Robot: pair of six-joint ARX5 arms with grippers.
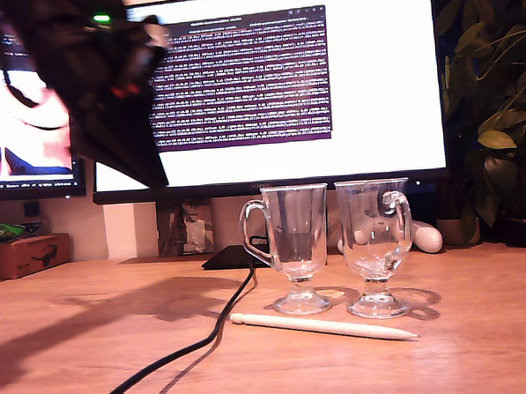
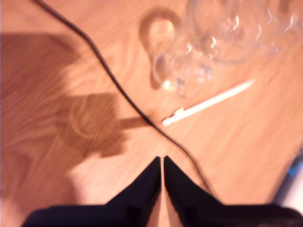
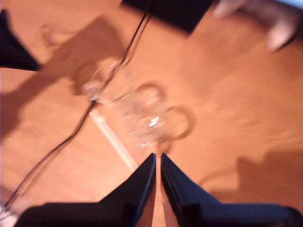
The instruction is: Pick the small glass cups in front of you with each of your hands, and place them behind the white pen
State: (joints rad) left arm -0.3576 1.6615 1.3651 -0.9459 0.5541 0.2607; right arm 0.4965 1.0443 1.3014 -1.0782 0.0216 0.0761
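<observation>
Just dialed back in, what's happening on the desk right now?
Nothing is being held. Both glass cups stand upright on the wooden desk, just behind the white pen as the exterior view shows it, with a black cable running past. My first gripper and my second gripper hang above the desk, jaws nearly together and empty. An arm is raised at the exterior view's left.

Clear glass cups (image 1: 327, 247); white pen (image 1: 323, 327); black cable (image 1: 191, 346); black hand (image 2: 162, 163); orange-brown wood-grain table (image 1: 77, 348).
</observation>
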